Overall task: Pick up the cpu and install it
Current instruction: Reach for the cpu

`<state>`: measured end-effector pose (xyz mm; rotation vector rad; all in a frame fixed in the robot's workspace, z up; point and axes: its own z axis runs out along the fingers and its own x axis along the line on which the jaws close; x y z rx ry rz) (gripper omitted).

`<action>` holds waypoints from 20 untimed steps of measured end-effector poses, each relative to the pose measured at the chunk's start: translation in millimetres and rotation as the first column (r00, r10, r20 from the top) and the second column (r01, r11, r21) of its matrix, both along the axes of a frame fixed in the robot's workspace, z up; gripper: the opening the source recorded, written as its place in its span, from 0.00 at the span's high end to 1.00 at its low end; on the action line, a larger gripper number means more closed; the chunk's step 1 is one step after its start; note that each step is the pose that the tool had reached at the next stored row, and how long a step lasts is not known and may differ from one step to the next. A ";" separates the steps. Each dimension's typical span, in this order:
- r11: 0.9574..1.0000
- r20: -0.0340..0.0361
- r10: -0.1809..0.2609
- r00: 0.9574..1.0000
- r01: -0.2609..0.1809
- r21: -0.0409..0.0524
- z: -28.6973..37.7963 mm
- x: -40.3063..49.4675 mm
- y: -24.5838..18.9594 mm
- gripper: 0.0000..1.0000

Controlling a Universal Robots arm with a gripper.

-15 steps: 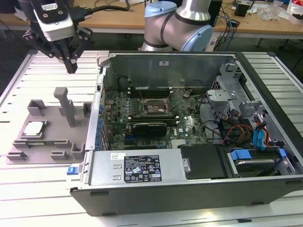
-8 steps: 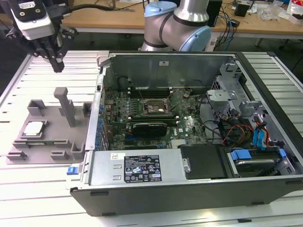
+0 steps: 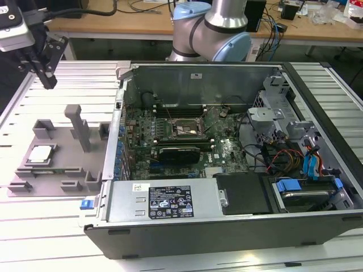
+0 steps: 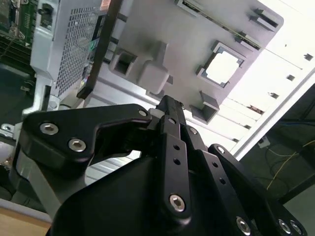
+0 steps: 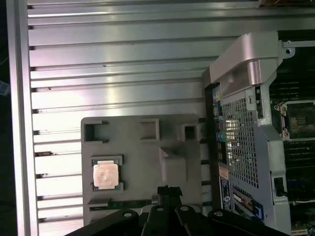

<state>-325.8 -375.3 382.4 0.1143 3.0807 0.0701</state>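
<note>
The gripper (image 3: pixel 50 79) hangs in the air at the exterior view's upper left, black fingers pointing down and slightly toward the exterior view's right. It holds nothing. In both wrist views the fingers run together to one narrow tip (image 4: pixel 170 104) (image 5: pixel 169 189) with no gap showing between them, so they read as closed on empty air. The gripper's upper body is cut off by the frame corner in the exterior view. The arm (image 3: pixel 215 28) shows as a grey and pale-blue joint behind the case, and the link between that joint and the gripper lies out of frame.

Below the gripper sits a grey tray (image 3: pixel 62 170) with upright blocks, flat on the slatted metal table (image 3: pixel 57 226). The cpu (image 3: pixel 41 154) lies in a square pocket of that tray, silver top up, well apart from the fingers. In the first wrist view the cpu (image 5: pixel 107 174) sits in its pocket off to one side of the fingertip; in the second wrist view it (image 4: pixel 224 66) is washed out to a pale square by glare.

Just beside the tray, on the exterior view's right, lies the open case (image 3: pixel 227 221). The socket (image 3: pixel 187 127) sits mid-motherboard — its bracket position is hard to make out. The gripper's own black body hides part of the tray in both wrist views.
</note>
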 end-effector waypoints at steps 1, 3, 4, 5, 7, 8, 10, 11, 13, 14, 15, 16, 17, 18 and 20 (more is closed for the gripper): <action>1.000 0.000 0.000 1.000 0.000 0.000 -1.9 -1.9 0.0 0.89; 1.000 0.000 0.000 1.000 0.000 0.000 -8.1 -7.0 -0.1 0.89; 1.000 0.000 0.000 1.000 0.000 0.000 -9.8 -8.6 -0.1 0.89; 1.000 0.000 0.000 1.000 0.000 0.000 -11.7 -10.4 -0.2 0.89; 1.000 0.000 0.000 1.000 0.000 0.000 -18.1 -16.0 -1.0 0.89; 1.000 0.000 0.000 1.000 0.000 0.000 -20.3 -18.1 -1.3 0.89; 1.000 0.000 0.000 1.000 0.000 0.000 -23.4 -21.9 -1.4 0.89; 1.000 0.000 0.000 1.000 0.000 0.000 -24.2 -23.4 -1.4 0.89; 1.000 0.000 0.000 1.000 0.000 0.000 -26.6 -27.3 -1.4 0.89; 1.000 0.000 0.000 1.000 0.000 0.000 -27.5 -28.9 -1.4 0.89; 1.000 0.000 0.000 1.000 0.000 0.000 -28.4 -30.4 -1.4 0.89; 1.000 0.000 0.000 1.000 0.000 0.000 -29.3 -31.8 -1.4 0.89; 1.000 0.000 0.000 1.000 0.000 0.000 -30.6 -34.7 -1.4 0.89; 1.000 0.000 0.000 1.000 0.000 0.000 -31.4 -36.3 -1.4 0.89; 1.000 0.000 0.000 1.000 0.000 0.000 -33.6 -40.9 -1.4 0.89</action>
